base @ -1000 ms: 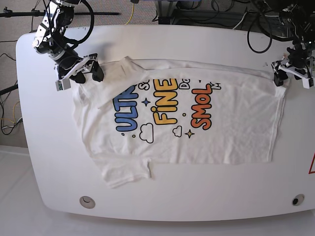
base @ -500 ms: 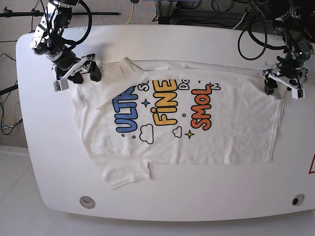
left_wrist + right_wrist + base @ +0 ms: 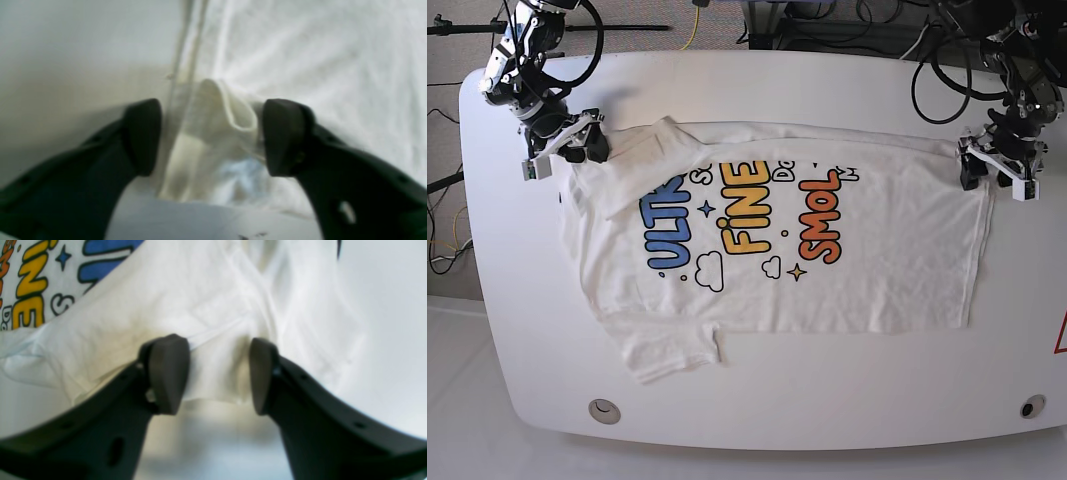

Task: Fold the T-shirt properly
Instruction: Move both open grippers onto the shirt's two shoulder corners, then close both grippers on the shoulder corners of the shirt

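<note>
- While the right gripper sits at the far left of the base view, its black fingers stand a moderate way apart in the right wrist view, with a bunched fold of white cloth between them; cloth touches the left pad, but a firm pinch cannot be told.
- Beside that gripper a sleeve lies folded over onto the T-shirt's chest, reaching the blue lettering.
- Spread across the middle of the white table, the T-shirt lies print side up, mostly flat, with blue "ULTRA", yellow "FINE" and orange "SMOL" reading along its length.
- Its other sleeve sticks out toward the near edge of the table, lower left in the base view.
- At the right of the base view the left gripper is at the shirt's far hem corner.
- From the left wrist view its fingers are spread wide, straddling a raised, curled bit of hem; the right pad touches the cloth, the left pad stands just clear of it.
</note>
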`<control>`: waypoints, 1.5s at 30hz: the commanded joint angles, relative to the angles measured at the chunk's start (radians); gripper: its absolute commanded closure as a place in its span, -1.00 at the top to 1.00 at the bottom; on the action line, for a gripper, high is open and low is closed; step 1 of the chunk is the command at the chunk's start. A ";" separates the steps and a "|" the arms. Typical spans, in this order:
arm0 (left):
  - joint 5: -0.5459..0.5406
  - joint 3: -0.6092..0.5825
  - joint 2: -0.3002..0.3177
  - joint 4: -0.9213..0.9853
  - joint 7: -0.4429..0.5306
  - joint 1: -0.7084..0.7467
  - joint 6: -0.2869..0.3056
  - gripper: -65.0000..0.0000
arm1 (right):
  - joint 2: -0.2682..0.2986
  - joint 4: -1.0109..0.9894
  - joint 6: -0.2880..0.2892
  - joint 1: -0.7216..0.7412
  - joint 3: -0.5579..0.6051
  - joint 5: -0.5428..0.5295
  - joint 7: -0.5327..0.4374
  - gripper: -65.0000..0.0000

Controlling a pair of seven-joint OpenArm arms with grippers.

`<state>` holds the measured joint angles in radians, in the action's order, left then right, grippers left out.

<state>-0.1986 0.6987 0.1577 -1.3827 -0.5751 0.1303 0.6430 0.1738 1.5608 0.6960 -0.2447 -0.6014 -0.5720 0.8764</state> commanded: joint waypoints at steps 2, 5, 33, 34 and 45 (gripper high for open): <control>0.004 0.002 0.007 -0.007 -0.021 -0.001 0.016 0.09 | 0.013 0.011 0.002 0.008 -0.007 -0.006 -0.004 -0.27; 0.004 0.002 0.007 -0.005 -0.021 -0.001 0.016 0.09 | 0.017 0.013 0.002 0.008 -0.009 -0.007 -0.004 -0.19; 0.006 -0.004 0.006 -0.004 -0.021 0.001 0.022 -0.96 | 0.068 0.034 0.002 0.005 -0.091 -0.003 -0.004 0.28; 0.006 -0.004 0.006 -0.004 -0.021 0.001 0.022 -0.96 | 0.069 0.022 0.002 0.006 -0.091 -0.003 -0.006 0.27; 0.006 -0.004 0.007 -0.004 -0.021 0.001 0.022 -0.96 | 0.069 -0.087 0.002 0.035 -0.090 -0.003 -0.007 0.27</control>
<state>-0.2028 0.6933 0.1555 -1.3788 -0.5812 0.1326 0.6636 0.2276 1.4761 0.6968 -0.2115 -0.6891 -0.5728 0.8665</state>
